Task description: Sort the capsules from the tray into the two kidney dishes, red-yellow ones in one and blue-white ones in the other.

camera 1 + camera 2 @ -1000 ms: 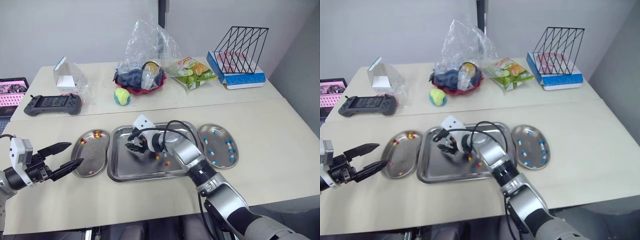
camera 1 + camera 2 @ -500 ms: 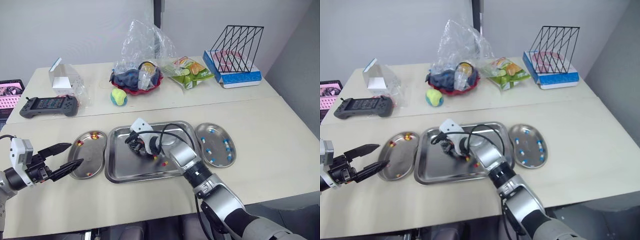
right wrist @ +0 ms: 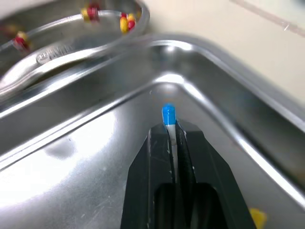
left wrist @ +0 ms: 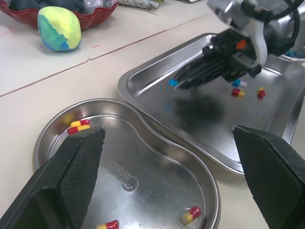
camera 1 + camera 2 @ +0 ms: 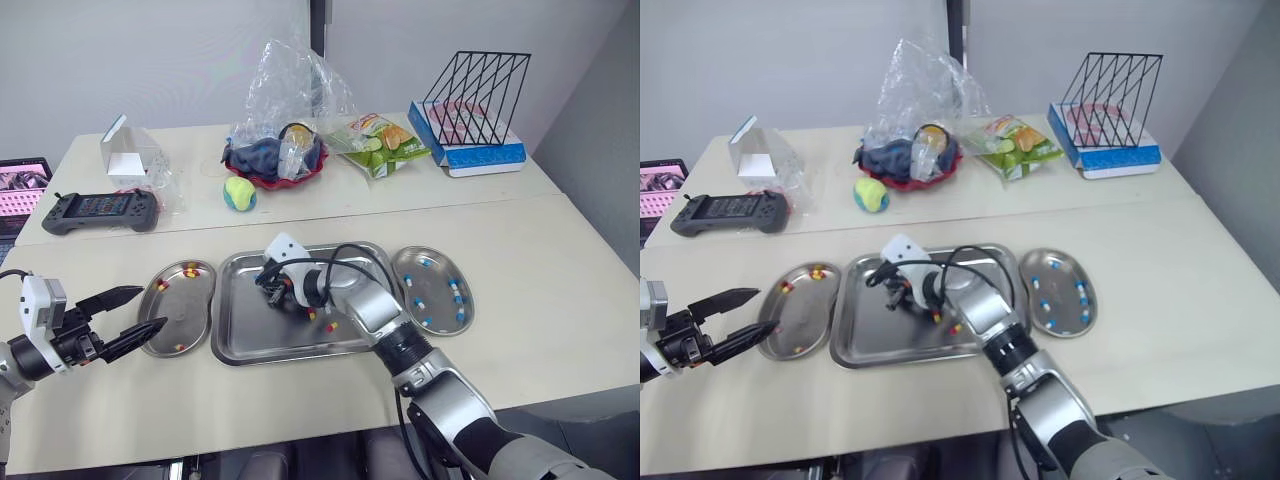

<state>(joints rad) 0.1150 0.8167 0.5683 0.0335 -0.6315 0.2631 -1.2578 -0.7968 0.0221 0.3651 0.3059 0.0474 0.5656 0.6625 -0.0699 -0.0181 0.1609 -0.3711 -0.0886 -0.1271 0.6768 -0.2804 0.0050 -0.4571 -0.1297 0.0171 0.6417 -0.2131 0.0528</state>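
The right end effector (image 3: 171, 131) is clamped on a blue-white capsule (image 3: 168, 114) just above the tray (image 5: 240, 345), in its left half. Best to pinch firmly, lift clear of the rim, and carry it to the kidney dish (image 5: 437, 290) right of the tray.

capsule (image 3: 168, 114) blue-white | tray (image 5: 245, 338) silver | ball (image 5: 239, 192) yellow-blue | wire rack (image 5: 478, 85) black

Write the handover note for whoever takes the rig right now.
Left gripper: open, at the left dish edge, holding nothing.
Right gripper: shut on a blue-white capsule, low over the tray.
Done: red-yellow capsules in the left dish, blue-white ones in the right dish.
Left: drop the held capsule in the right dish, then sort the few capsules in the tray.
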